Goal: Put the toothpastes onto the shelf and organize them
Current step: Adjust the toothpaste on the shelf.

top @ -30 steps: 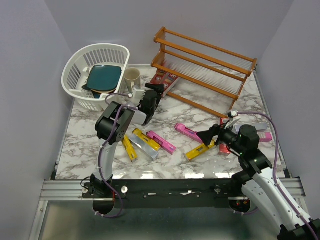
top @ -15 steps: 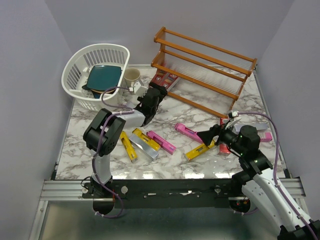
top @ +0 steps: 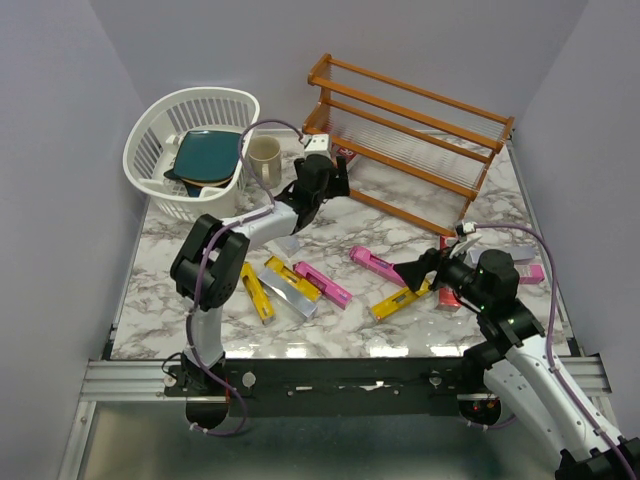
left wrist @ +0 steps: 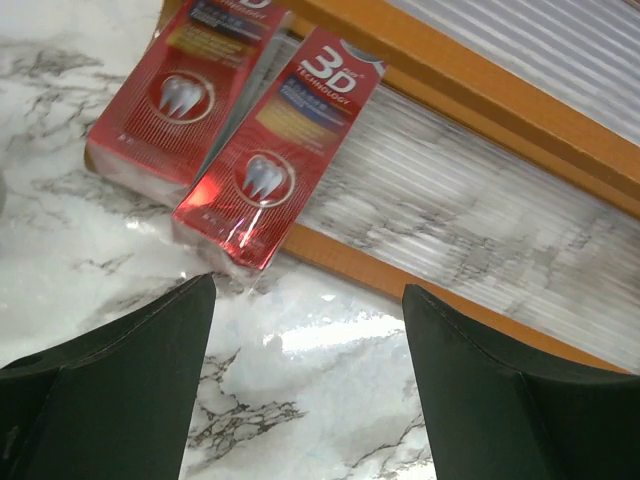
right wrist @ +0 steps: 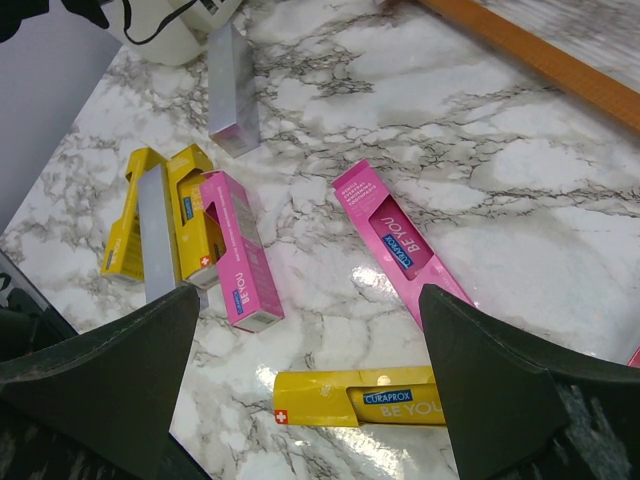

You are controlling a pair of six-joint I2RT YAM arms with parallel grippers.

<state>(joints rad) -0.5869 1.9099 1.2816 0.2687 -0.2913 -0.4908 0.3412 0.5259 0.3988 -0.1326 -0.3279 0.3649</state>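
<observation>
The left tool point(top: 322, 178) hovers at the left end of the wooden shelf point(top: 415, 94), which stands at 1 o'clock on the marble desk point(top: 330, 330). Its jaws stand well apart and hold nothing. In its wrist view two red cartons point(left wrist: 275, 165) lie side by side and touching at 11 o'clock from the tool, across the front rail of the lowest tier. The right one reads "3D TECHNOLOGY", and both show a white tooth. The right tool point(top: 415, 272) hangs above the desk at 4 o'clock, opened wide and also empty. At 6 o'clock in its wrist view lies a yellow carton point(right wrist: 360, 397) printed "CURAPROX BE YOU", and at 1 o'clock a pink carton point(right wrist: 400, 240) with "BE YOU" on it. At 9 o'clock a second pink carton point(right wrist: 240, 250), two yellow boxes point(right wrist: 190, 210) and a silver-grey carton point(right wrist: 160, 235) lie close together; the pink one shows the word "YOU". A lone silver carton point(right wrist: 232, 90) lies at 11 o'clock. A white basket point(top: 165, 198) holding a teal plate point(top: 210, 153) stands at 10 o'clock on the desk, with a beige mug point(top: 265, 155) just beside it.
</observation>
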